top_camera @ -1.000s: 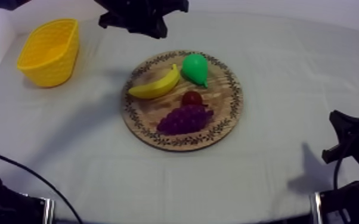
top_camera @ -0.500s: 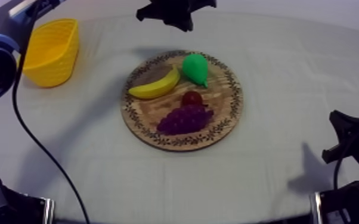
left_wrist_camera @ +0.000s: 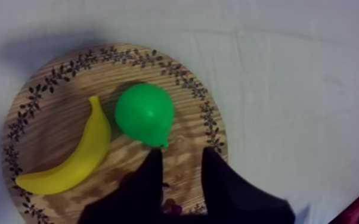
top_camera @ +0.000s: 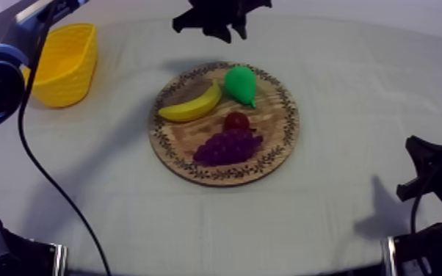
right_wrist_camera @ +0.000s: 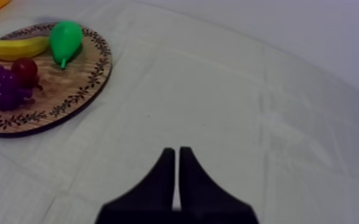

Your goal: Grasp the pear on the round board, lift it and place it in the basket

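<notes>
Pear [left_wrist_camera: 144, 113] sat beside banana [left_wrist_camera: 77, 156] on board [left_wrist_camera: 55, 112]. Left claw [left_wrist_camera: 182, 154] hung released above it, right claw [right_wrist_camera: 176, 152] clenched empty. Off-centre pinch might squirt it sideways.

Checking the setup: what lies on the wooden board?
On the wooden board lie a banana, pear, bunch of grapes and small red fruit; wood beneath them is covered.

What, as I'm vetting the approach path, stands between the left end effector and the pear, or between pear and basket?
Only the banana. The open left end effector hangs right by the pear with nothing between. The banana lies toward the basket, but low; a lifted pear should clear it.
</notes>
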Controlling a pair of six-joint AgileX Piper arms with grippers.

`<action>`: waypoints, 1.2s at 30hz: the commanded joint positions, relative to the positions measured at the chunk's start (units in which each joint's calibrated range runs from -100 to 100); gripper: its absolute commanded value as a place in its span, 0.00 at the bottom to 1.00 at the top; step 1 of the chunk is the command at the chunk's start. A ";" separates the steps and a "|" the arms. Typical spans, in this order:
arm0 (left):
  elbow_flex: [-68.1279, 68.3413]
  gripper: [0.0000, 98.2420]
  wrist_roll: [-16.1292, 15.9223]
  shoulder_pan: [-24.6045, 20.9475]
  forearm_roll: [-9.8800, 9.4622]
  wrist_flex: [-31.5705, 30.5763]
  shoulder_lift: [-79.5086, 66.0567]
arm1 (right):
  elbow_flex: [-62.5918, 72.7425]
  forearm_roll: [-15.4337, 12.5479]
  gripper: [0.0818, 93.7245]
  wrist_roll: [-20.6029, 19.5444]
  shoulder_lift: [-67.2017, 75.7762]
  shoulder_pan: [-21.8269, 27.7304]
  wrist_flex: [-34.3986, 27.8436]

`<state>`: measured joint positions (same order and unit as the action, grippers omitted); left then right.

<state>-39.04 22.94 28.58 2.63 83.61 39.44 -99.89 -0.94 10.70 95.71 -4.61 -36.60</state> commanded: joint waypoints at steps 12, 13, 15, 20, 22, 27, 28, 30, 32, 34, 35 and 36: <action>2.39 0.71 -0.82 0.66 0.29 -1.32 -0.67 | 0.00 -0.01 0.00 -0.03 0.04 0.01 -0.01; 2.67 0.74 -0.99 0.72 0.33 -1.69 -0.71 | 0.00 -0.01 0.00 -0.03 0.04 0.01 -0.01; 3.15 0.78 -0.88 0.82 0.40 -1.99 -0.75 | 0.00 -0.01 0.00 -0.03 0.04 0.01 -0.01; 3.49 0.85 0.68 0.90 0.39 -0.85 -0.57 | 0.00 -0.01 0.00 -0.03 0.04 0.01 -0.01; 3.28 0.86 1.20 1.02 0.21 -0.27 -0.39 | 0.00 -0.01 0.00 -0.03 0.04 0.01 -0.01; 2.43 0.88 2.16 1.21 -0.25 0.82 0.39 | 0.00 -0.01 0.00 -0.03 0.04 0.01 -0.01; 2.23 0.89 2.23 1.19 -0.23 0.90 0.68 | 0.00 -0.01 0.00 -0.03 0.04 0.01 -0.01; 1.84 0.89 2.38 1.10 -0.11 1.02 1.45 | 0.00 -0.01 0.00 -0.03 0.04 0.01 -0.01; 1.39 0.89 2.70 1.04 -0.01 1.16 2.45 | 0.00 -0.01 0.00 -0.03 0.04 0.01 -0.01; 0.79 0.89 3.04 0.96 0.10 1.29 3.71 | 0.00 -0.01 0.00 -0.03 0.04 0.01 -0.01; 0.35 0.89 3.15 0.92 0.15 1.33 4.43 | 0.00 -0.01 0.00 -0.03 0.04 0.01 -0.01; -0.17 0.89 3.30 0.90 0.19 1.43 5.19 | 0.00 -0.01 0.00 -0.03 0.04 0.01 -0.01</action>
<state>-38.69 26.15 29.50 2.79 85.00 43.84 -99.89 -0.94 10.70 95.71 -4.61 -36.60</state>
